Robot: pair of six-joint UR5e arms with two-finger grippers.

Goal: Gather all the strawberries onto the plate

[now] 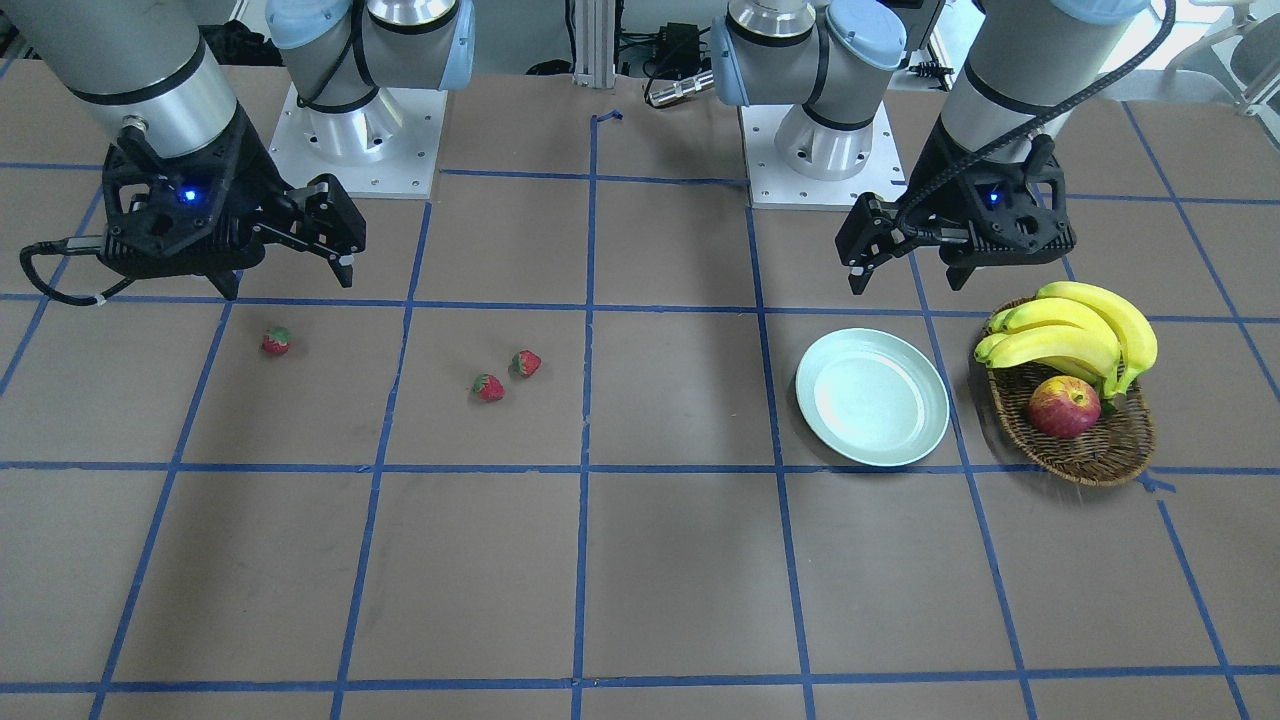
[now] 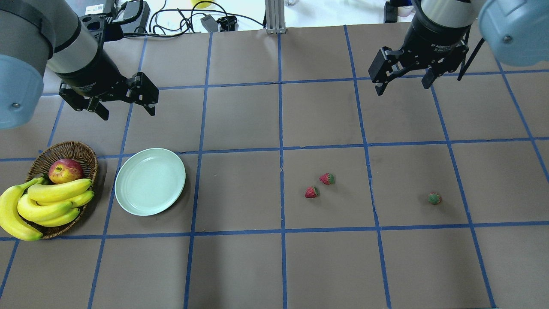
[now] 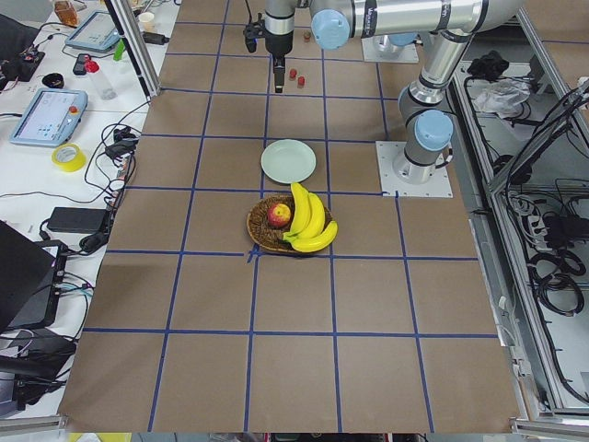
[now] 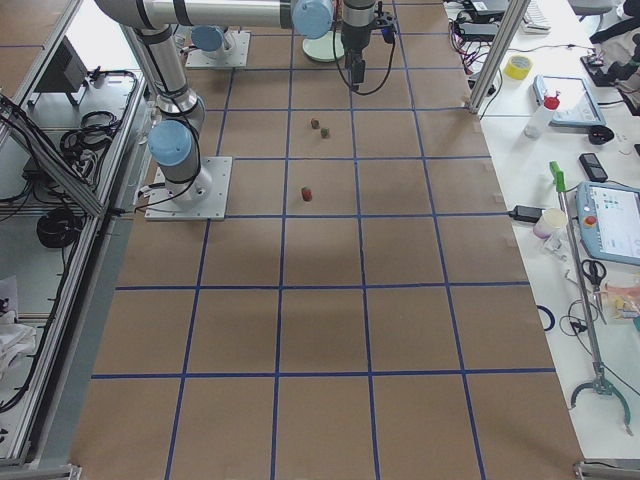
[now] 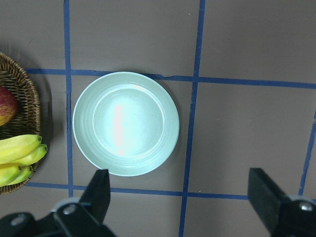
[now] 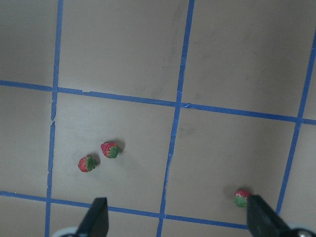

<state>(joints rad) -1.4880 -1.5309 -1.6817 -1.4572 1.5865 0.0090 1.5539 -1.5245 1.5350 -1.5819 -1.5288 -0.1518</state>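
Job: put all three berries on the plate [image 2: 150, 181]. I think nothing is done yet, because no berry is on it.
Plate: pale green and bare. It sits in the lower left of the overhead view, just beside the basket [image 2: 81, 148] that holds the bananas [image 2: 55, 193] and the apple [image 2: 65, 170].
Berries: all lie on the brown table [image 2: 240, 116], well apart from the plate. The lone strawberry [image 2: 434, 198] is at the lower right. The upper strawberry [image 2: 327, 178] and the lower strawberry [image 2: 312, 192] lie close together near the middle, but not touching.
Left gripper: the left gripper [image 2: 127, 110] hangs in the upper left, above the plate in the picture. Its fingers are spread wide and hold nothing.
Right gripper: the right gripper [image 2: 403, 87] hangs in the upper right. Its fingers are spread wide too, with nothing between them.
Nearer arm: the right one. All three berries are on its side.
Which way: from the right gripper, the lone strawberry lies down the picture and a bit to the right. The two close ones lie down and to the left.
How the berries point: too small to tell well.
Next, I think: the right gripper goes down on one berry, then carries it far left to the plate.
Watch out: the two close berries may bump each other.
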